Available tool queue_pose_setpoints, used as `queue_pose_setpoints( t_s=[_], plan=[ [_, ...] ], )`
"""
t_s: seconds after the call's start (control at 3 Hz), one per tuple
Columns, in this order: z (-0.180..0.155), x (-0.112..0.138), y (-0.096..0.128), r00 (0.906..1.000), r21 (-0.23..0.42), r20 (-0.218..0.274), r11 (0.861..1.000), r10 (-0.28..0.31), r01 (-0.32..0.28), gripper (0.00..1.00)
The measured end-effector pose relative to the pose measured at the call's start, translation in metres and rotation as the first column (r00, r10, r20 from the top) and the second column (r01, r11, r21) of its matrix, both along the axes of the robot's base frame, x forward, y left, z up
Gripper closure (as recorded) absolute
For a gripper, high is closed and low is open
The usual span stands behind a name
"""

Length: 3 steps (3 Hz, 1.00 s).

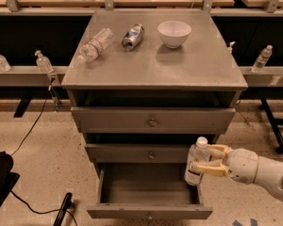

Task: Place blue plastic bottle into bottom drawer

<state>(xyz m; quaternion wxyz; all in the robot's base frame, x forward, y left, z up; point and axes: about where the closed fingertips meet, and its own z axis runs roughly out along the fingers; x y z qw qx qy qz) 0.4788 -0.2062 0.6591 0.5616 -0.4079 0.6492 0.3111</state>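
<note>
Noted: bottle [196,161] clear, white cap, white-bluish label w/ dark print. The gripper [201,158], at right edge of open drawer [148,213], has cream fingers clamped on bottle. Drawer grey in & out. Bowl [174,33] white; can [132,36] silver-blue; floor [52,159] speckled beige.

On the cabinet top [155,74] a lying bottle [95,45] is at the back left, a can [132,36] lies just to its right, and a bowl [174,33] stands right of the can, each apart from the others. Under the top are three drawers stacked one below another, and the bottom drawer [149,212] is pulled out toward the front. The gripper [201,158] reaches in from the right, a finger on either side of an upright bottle [196,171], at the open drawer's right rear, before the middle drawer's [141,153] right end.
</note>
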Motion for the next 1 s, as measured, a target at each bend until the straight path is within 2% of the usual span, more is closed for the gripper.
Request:
queue_pose_setpoints(
  t_s=[0.33, 0.67, 1.0],
  plan=[
    [-0.017, 0.016, 0.011, 0.9959, -0.003, 0.082, 0.999, 0.038, -0.038, 1.00],
    [-0.092, 0.035, 0.007, 0.9656, -0.012, 0.238, 0.994, 0.105, -0.105, 1.00],
    [-0.131, 0.041, -0.004, 0.9389, -0.009, 0.314, 0.989, 0.140, -0.145, 1.00]
  ],
)
